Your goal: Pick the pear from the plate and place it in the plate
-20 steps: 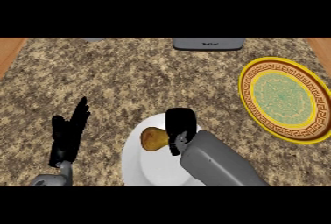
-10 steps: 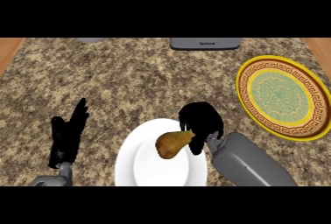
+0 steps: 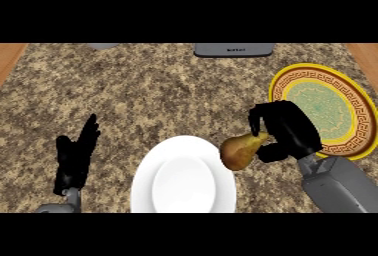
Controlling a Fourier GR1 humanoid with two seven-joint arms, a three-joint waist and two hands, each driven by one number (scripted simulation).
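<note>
Right robot hand: fingers and thumb curled, pinching narrow stem end of pear. Closed on fruit, not spread. Grey forearm enters from lower right corner of head view, angled up and inward toward hand.

Pear: brown-yellow, held tilted, narrow end up and to right against fingers, fat end down and to left. Overlaps right rim of white plate as seen from above; whether lifted clear of rim or touching, cannot tell from this steep view. Positioned between white plate and patterned plate, nearer white one.

White plate: plain, near lower edge of view, centre-low on table. Nothing resting in its well.

Patterned plate: yellow rim w/ dark red key border, green centre, at right side of table. Left edge partly hidden behind right robot hand. Nothing lying on visible part.

Left robot hand: at lower left, fingers straight and pointing up, holding nothing, well apart from both plates. Resting posn.

Table: speckled brown-grey stone top, wood strips visible at far left and far right edges.

Misc. at far edge: grey flat device at top centre-right, cut off by top of view; small grey object at top left, mostly cut off, type not identifiable.
</note>
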